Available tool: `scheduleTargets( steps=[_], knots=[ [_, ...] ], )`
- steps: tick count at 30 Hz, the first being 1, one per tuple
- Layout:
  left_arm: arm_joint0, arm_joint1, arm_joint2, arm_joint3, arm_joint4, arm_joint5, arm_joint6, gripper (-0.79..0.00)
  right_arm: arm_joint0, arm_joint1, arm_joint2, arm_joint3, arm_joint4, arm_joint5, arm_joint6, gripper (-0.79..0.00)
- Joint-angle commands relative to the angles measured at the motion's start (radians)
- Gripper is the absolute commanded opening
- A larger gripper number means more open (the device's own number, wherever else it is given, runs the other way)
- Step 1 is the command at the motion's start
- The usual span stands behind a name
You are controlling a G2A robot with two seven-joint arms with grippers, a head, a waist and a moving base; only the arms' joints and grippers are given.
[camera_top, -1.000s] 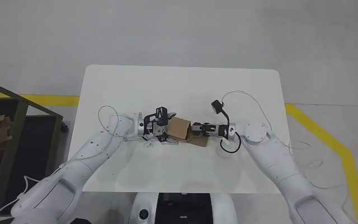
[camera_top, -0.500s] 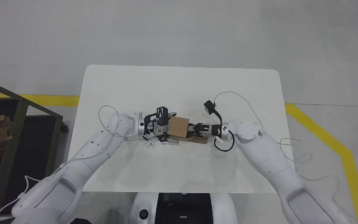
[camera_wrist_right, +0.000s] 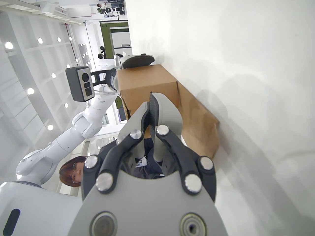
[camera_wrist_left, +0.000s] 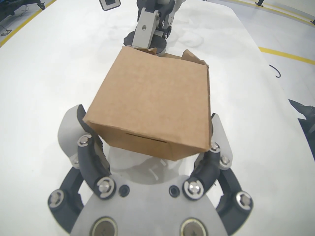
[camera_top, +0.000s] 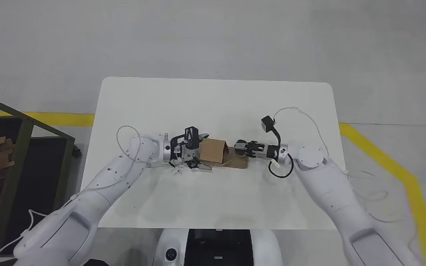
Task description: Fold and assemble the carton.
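A small brown carton (camera_top: 214, 151) lies on its side in the middle of the white table (camera_top: 213, 100). In the left wrist view the carton (camera_wrist_left: 152, 104) sits between the two spread fingers of my left gripper (camera_wrist_left: 147, 121), which straddles its closed near end. A loose flap (camera_top: 236, 163) lies flat on the table at the carton's open far end. There my right gripper (camera_top: 240, 147) is just short of the carton's edge with its fingers pressed together. The right wrist view shows those fingertips (camera_wrist_right: 150, 101) in front of the carton (camera_wrist_right: 147, 82), with nothing seen between them.
A dark green cart (camera_top: 26, 156) stands on the floor off the table's left side. Thin cables loop over the table near both wrists, one of them the cable (camera_top: 293, 113). Bare table surface lies behind and in front of the carton.
The right arm pushed in toward the carton half a second ago, then drew back to the right. The left arm and the carton have hardly moved.
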Motion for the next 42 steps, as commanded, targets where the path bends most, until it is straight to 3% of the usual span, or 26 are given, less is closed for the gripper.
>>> scheduleTargets(
  steps=[1, 7, 11, 42],
  knots=[
    [0.001, 0.0, -0.002, 0.0, 0.001, 0.002, 0.001, 0.0, -0.034, 0.015, 0.021, -0.057, -0.028, 0.034, 0.003, -0.785],
    [0.005, 0.001, -0.005, -0.002, 0.003, 0.004, 0.002, 0.0, -0.117, 0.036, 0.045, -0.189, -0.073, 0.118, -0.006, -0.785],
    [0.006, 0.001, -0.008, -0.003, 0.004, 0.002, 0.002, 0.0, -0.135, 0.037, 0.046, -0.213, -0.06, 0.119, -0.019, -0.785],
    [0.01, 0.003, -0.024, -0.013, 0.01, -0.009, -0.007, 0.0, -0.01, -0.05, -0.107, -0.045, 0.042, 0.036, -0.033, -0.785]
  ],
)
